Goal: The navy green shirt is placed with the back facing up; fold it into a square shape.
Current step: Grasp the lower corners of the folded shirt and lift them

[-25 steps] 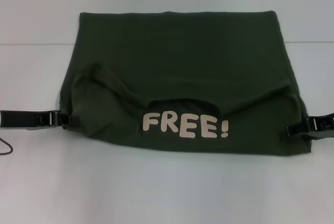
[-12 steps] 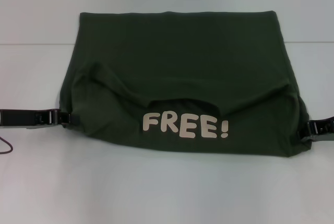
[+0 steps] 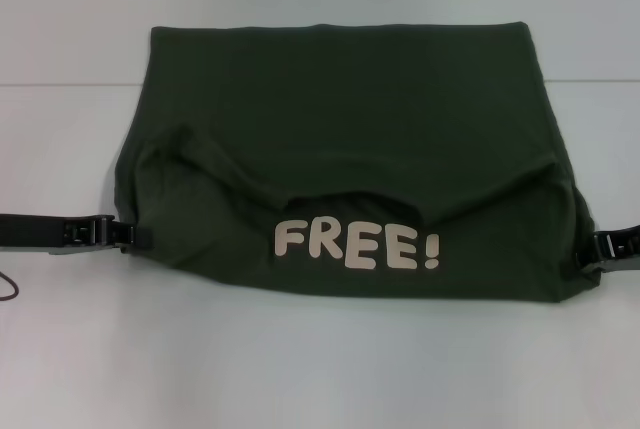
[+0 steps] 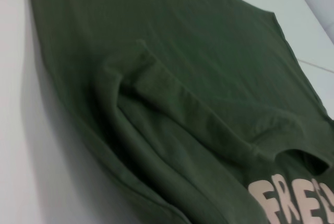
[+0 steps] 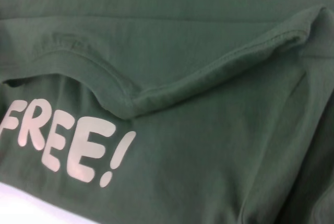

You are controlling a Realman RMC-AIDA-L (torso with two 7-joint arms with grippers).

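White tabletop (image 3: 320, 369) bare along the near side. Navy green shirt (image 3: 345, 139) lies centre, near part folded back, cream "FREE!" lettering (image 3: 356, 245) readable. Left gripper (image 3: 128, 236) at 9 o'clock edge, right gripper (image 3: 592, 251) at 3 o'clock edge; both jaws closed on the shirt. Far hem straight.

- Shirt (image 3: 340, 129): matt dark green knit cloth, soft, with stitched hems and a ribbed collar.
- Lettering (image 3: 356, 243): smooth cream print, flat on the cloth.
- Table (image 3: 300, 369): smooth, pale, faintly glossy.
- Left gripper (image 3: 135, 237), right gripper (image 3: 590, 249): black, hard, slightly shiny.
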